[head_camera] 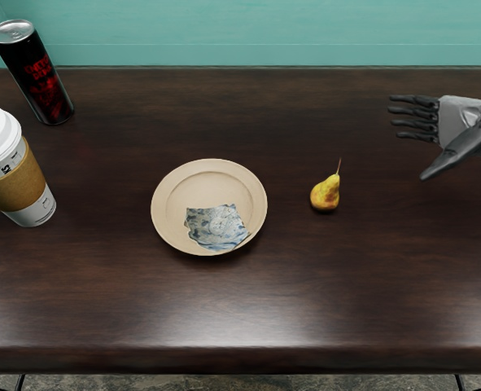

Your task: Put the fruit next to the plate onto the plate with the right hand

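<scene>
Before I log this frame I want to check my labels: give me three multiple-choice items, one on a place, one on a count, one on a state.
1. Where does the pear lie?
A. on the plate
B. on the table, apart from the plate, on its picture-right side
C. at the table's front edge

2. How many drink containers stand at the left?
A. two
B. one
C. three

3. The right hand is:
A. shut on the pear
B. a closed fist
C. open, holding nothing

Answers:
1 B, the pear sits on bare wood right of the plate.
2 A, a can and a lidded cup.
3 C, it is spread with nothing in it, near the right edge.
</scene>
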{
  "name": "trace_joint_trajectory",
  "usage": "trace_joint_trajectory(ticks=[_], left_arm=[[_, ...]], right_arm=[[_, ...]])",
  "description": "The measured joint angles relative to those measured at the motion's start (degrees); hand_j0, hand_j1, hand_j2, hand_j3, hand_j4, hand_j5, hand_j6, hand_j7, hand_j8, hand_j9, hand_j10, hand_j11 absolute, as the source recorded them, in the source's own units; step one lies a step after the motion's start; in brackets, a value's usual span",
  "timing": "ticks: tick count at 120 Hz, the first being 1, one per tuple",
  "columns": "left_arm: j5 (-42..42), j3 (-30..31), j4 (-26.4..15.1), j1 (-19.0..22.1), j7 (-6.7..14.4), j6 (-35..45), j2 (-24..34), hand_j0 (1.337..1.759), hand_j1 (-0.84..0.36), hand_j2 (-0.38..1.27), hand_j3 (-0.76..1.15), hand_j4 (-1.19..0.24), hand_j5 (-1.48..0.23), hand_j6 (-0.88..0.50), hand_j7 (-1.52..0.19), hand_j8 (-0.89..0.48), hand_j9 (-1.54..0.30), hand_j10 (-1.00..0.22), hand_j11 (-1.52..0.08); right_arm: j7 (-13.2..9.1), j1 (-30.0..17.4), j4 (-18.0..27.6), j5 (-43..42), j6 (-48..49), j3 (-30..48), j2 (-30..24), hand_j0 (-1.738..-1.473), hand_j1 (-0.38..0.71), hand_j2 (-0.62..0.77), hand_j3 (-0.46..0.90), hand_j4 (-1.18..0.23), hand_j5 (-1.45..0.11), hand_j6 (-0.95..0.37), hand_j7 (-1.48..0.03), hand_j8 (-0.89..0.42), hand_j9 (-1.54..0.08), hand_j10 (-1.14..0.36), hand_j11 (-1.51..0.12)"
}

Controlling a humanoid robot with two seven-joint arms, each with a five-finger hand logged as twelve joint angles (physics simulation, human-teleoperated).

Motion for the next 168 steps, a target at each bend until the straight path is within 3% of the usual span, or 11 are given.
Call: trace_joint_trajectory(ticks=[31,41,57,71,83,94,102,122,168], left_arm=[[0.00,0.01,0.00,0.00,0.01,0.00,0.00,1.658,0.34,0.00,0.00,0.00,0.00,0.00,0.00,0.00,-0.01,0.00,-0.01],[0.00,0.02,0.00,0.00,0.00,0.00,0.00,1.658,0.34,0.00,0.00,0.00,-0.01,0.00,-0.01,0.00,-0.01,0.00,-0.01],[0.00,0.02,0.00,0.00,0.01,0.00,0.00,1.658,0.34,0.00,0.00,0.00,-0.01,0.00,-0.01,0.00,-0.01,0.00,-0.01],[0.00,0.00,0.00,0.00,0.01,0.00,0.00,1.658,0.34,0.00,0.00,0.00,-0.01,0.00,-0.01,0.00,-0.01,0.00,-0.01],[0.00,0.00,0.00,0.00,0.00,0.00,0.00,1.658,0.34,0.00,0.00,0.00,-0.01,0.00,-0.01,0.00,-0.01,0.00,-0.01],[0.00,0.00,0.00,0.00,-0.01,0.00,0.00,1.658,0.34,0.00,0.00,0.00,-0.01,0.00,-0.01,0.00,-0.01,0.00,-0.01],[0.00,0.01,0.00,0.00,0.00,0.01,0.00,1.658,0.34,0.00,0.00,0.00,-0.01,0.00,-0.01,0.00,-0.01,0.00,-0.01],[0.00,0.00,0.00,0.00,0.01,0.00,0.00,1.658,0.34,0.00,0.00,0.00,0.00,0.00,0.00,0.00,0.00,0.00,0.00],[0.00,0.01,0.00,0.00,0.01,0.00,0.00,1.658,0.34,0.00,0.00,0.00,0.00,0.00,0.00,0.00,0.00,0.00,0.00]], right_arm=[[0.07,0.65,0.55,-4.94,0.00,0.46,3.71,-1.658,-0.32,0.00,0.00,-0.02,-0.03,-0.02,-0.03,-0.02,-0.03,-0.02,-0.03],[1.35,0.19,0.55,-7.89,0.00,3.02,5.79,-1.658,-0.32,0.00,0.00,-0.02,-0.03,-0.03,-0.03,-0.02,-0.03,-0.02,-0.03],[10.83,-5.54,0.47,-20.90,-0.01,14.24,11.48,-1.658,-0.32,0.00,0.00,-0.03,-0.03,-0.03,-0.03,-0.03,-0.03,-0.03,-0.03],[21.20,-10.47,-1.12,-31.67,-0.01,18.65,13.99,-1.658,-0.32,0.00,0.00,-0.03,-0.04,-0.03,-0.04,-0.03,-0.04,-0.03,-0.04],[26.21,-13.57,-2.40,-36.29,-0.02,18.18,14.77,-1.658,-0.32,0.00,0.00,-0.03,-0.04,-0.03,-0.04,-0.03,-0.04,-0.03,-0.04],[32.24,-15.53,-2.93,-37.79,-1.28,16.08,15.27,-1.658,-0.33,0.00,0.00,-0.02,-0.03,-0.02,-0.03,-0.02,-0.03,-0.02,-0.03],[34.74,-16.29,-4.63,-38.25,-2.29,14.67,16.28,-1.658,-0.33,0.00,0.00,-0.02,-0.02,-0.02,-0.02,-0.02,-0.02,-0.02,-0.02],[36.90,-16.52,-12.94,-38.63,-6.16,12.09,21.06,-1.658,-0.33,0.00,0.00,-0.02,-0.03,-0.02,-0.03,-0.02,-0.03,-0.02,-0.03],[37.25,-15.64,-20.32,-38.62,-15.17,7.60,25.92,-1.658,-0.32,0.00,0.00,-0.03,-0.03,-0.03,-0.03,-0.03,-0.03,-0.03,-0.03]])
